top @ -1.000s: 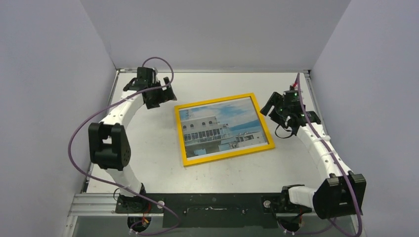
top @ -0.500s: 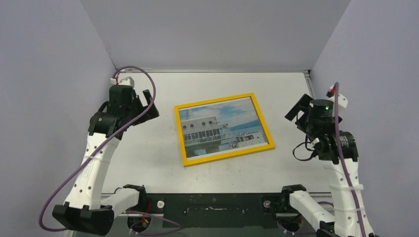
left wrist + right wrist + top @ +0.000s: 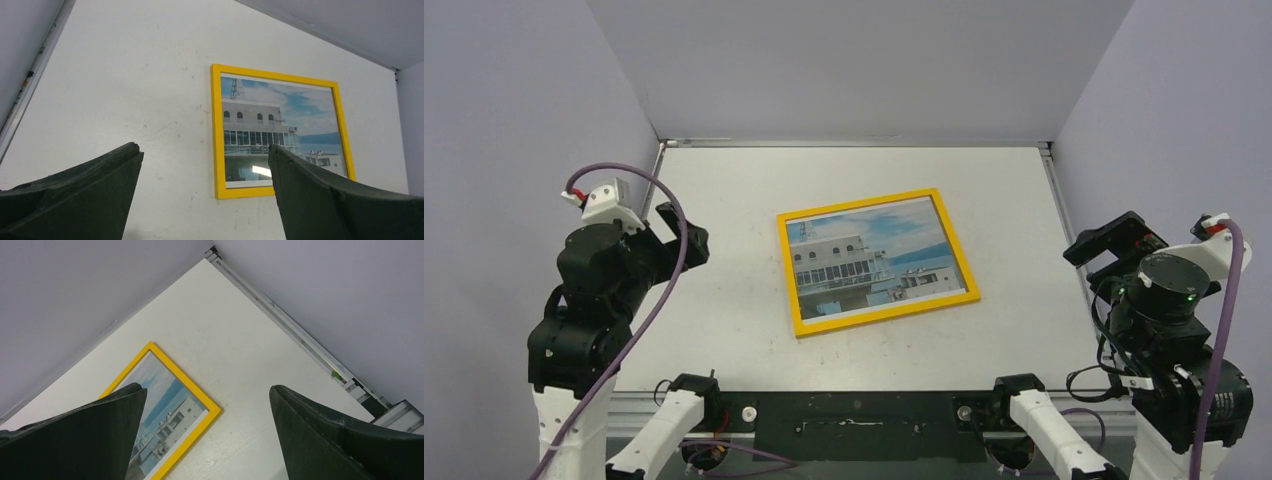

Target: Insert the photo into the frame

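The yellow frame lies flat and front up in the middle of the white table, with the photo of a white building and blue sky inside it. My left gripper hangs raised at the left, well apart from the frame, open and holding nothing. Its wrist view shows the frame and photo beyond the open left gripper. On the right, my right gripper is also raised, open and holding nothing. Below the right gripper, the frame and photo show at an angle.
Grey walls enclose the table on the left, back and right. A metal rail runs along the table's right edge. The black base bar with both arm mounts lies at the near edge.
Both arms have drawn back from beside the frame toward the near corners and risen toward the camera. The frame and photo have not moved.
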Controlling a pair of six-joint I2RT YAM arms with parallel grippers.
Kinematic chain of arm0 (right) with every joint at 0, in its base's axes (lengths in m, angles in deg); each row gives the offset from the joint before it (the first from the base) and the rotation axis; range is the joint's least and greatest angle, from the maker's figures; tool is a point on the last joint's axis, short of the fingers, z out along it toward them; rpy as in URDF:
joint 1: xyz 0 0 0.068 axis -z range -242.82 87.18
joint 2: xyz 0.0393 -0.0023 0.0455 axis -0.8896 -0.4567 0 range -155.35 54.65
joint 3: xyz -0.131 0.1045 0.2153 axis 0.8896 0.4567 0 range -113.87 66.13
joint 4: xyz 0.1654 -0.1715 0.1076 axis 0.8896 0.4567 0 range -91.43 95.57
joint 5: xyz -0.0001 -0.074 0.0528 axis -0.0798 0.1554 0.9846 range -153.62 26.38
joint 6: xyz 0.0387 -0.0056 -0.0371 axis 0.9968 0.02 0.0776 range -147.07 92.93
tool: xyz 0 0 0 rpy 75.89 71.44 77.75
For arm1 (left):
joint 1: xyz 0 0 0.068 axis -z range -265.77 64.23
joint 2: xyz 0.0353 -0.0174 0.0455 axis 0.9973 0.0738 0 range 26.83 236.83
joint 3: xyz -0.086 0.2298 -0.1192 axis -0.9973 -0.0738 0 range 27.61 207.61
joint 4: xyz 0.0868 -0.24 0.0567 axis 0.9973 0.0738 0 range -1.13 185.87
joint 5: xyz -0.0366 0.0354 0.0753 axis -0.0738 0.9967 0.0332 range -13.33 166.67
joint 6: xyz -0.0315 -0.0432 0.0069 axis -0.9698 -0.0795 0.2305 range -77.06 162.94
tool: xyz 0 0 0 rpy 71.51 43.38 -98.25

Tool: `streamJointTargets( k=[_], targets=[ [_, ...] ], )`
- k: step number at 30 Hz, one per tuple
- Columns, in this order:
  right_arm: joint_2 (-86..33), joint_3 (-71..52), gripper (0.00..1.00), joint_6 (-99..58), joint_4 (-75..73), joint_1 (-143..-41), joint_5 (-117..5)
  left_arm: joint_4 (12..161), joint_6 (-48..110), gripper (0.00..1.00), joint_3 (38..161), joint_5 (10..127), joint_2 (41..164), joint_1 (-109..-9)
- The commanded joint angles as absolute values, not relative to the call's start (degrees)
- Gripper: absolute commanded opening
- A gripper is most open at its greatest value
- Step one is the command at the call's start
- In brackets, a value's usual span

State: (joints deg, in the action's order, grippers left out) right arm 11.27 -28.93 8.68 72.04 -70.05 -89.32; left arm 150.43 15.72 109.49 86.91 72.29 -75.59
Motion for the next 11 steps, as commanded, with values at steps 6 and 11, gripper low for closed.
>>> streamJointTargets(
  k=[6,11],
  targets=[
    [11.58,-33.38,1.0,6.35,75.82,-69.96,-90.91,151.62,18.12,0.97,113.65,85.23,70.08,-75.64],
    [11.58,-32.64,1.0,6.24,75.76,-69.94,-90.78,151.24,18.73,0.97,112.97,84.36,70.54,-75.62]
  ],
)
